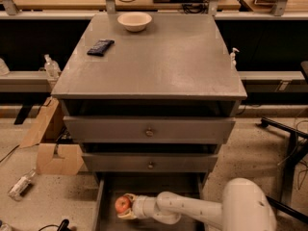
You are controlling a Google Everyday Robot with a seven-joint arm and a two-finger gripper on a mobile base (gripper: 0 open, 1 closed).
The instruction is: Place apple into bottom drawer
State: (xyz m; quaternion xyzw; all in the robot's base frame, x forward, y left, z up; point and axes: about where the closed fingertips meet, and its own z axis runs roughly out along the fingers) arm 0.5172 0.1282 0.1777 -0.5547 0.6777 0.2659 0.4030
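Observation:
The red-orange apple (122,204) sits in my gripper (126,208) low inside the open bottom drawer (105,196), near the drawer's left side. My white arm reaches in from the lower right across the drawer's floor. The gripper is shut on the apple. Whether the apple touches the drawer floor is hard to tell. The two upper drawers with small knobs are closed above it.
A beige bowl (134,20) and a dark flat packet (100,47) lie on the grey cabinet top (159,57). A cardboard box (50,146) and a bottle (20,185) are on the floor at left. Black chair legs (288,134) stand at right.

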